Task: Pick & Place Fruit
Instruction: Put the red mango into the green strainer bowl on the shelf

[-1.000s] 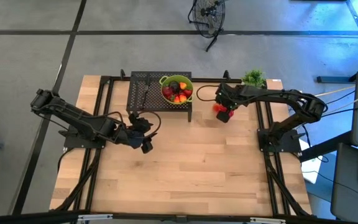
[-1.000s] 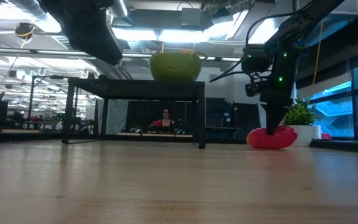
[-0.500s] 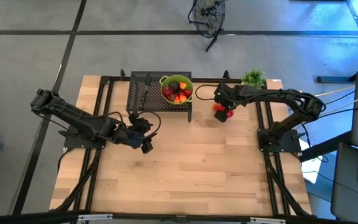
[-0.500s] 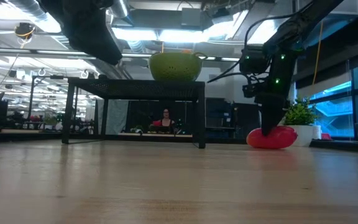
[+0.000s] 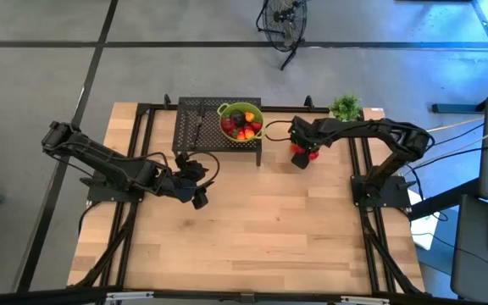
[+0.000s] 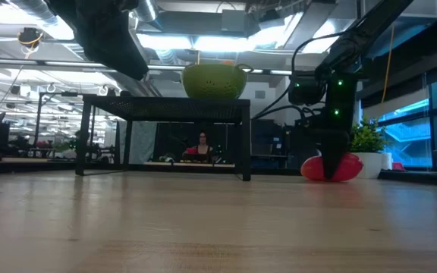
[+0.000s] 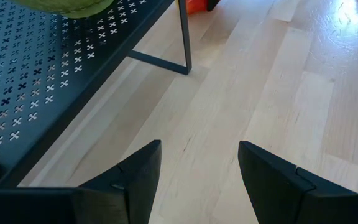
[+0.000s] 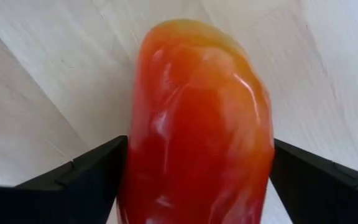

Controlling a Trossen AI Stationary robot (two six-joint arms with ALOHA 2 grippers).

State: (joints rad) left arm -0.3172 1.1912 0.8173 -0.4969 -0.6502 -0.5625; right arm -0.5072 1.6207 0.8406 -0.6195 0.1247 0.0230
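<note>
The big red fruit [image 8: 197,124] lies on the table [image 5: 269,229], right of centre in the upper part of the high view, just right of the black rack [image 5: 195,129]. The right pincer [image 5: 302,153] stands over it with its fingers [image 8: 79,180] apart, one on each side of the fruit and close against it; whether they press it cannot be told. In the low view the fruit [image 6: 347,168] rests on the table top with the pincer [image 6: 331,173] down in front of it.

The green bowl [image 5: 224,112] sits on the rack's right end and holds the small fruit [image 5: 242,124]: red pieces, some orange-yellow, one dark green at the top. A knife [image 5: 198,125] lies on the rack left of the bowl.

The left pincer [image 5: 198,196] waits left of centre in the high view, below the rack, its fingers [image 7: 135,180] apart with nothing between them.

A small potted plant [image 5: 346,107] stands at the table's upper right edge. No writing can be read anywhere.
</note>
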